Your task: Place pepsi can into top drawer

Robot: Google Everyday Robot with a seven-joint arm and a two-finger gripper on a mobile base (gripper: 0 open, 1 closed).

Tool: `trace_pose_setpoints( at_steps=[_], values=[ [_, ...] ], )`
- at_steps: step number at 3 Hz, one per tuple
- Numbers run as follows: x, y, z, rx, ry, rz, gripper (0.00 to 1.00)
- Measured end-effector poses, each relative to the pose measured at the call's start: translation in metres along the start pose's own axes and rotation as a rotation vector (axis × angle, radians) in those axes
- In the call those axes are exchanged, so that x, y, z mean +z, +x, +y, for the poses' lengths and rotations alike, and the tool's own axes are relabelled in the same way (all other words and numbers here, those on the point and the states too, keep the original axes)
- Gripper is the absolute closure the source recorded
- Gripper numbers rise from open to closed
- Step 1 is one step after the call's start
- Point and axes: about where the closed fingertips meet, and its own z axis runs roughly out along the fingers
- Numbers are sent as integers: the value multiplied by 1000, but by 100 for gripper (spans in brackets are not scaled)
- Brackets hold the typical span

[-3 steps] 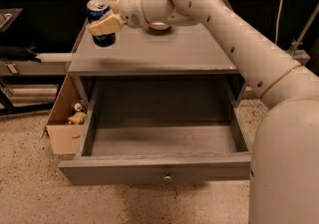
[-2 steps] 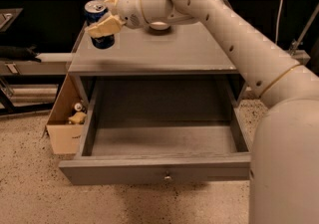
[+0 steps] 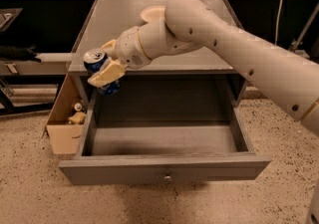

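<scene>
Arm (image 3: 234,44): white, enters from the right edge and reaches left across the front of the cabinet top (image 3: 119,24).

Cabinet: grey, flat top, with dark shelving behind it.

Drawer (image 3: 124,170): pulled fully out below the top, grey. Nothing is visible on its floor.

Box (image 3: 62,136): cardboard, open, on the speckled floor against the cabinet's left side. It holds a few small items I cannot identify.

Bowl (image 3: 152,14): cream, shallow, on the cabinet top toward the rear, partly hidden by the arm.

Gripper (image 3: 102,67): at the front left corner of the cabinet top, over the drawer's left wall. It is closed around the can (image 3: 94,59), with one cream finger (image 3: 106,72) across the can's front and the other behind it.

Can: blue with a silver top, tilted with the top leaning left. It is held in the air above the drawer's rear left corner, clear of the drawer floor, its lower end just below the top's front edge.

Knob (image 3: 167,176): small, metal, centred on the drawer front.
</scene>
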Motion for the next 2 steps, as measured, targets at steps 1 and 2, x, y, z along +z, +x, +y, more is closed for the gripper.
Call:
trace_pose_setpoints(
  at_steps=[1,2],
  values=[
    [0,0,0,0,0,0,100],
    [9,29,11,34,18,-21,100]
  ],
)
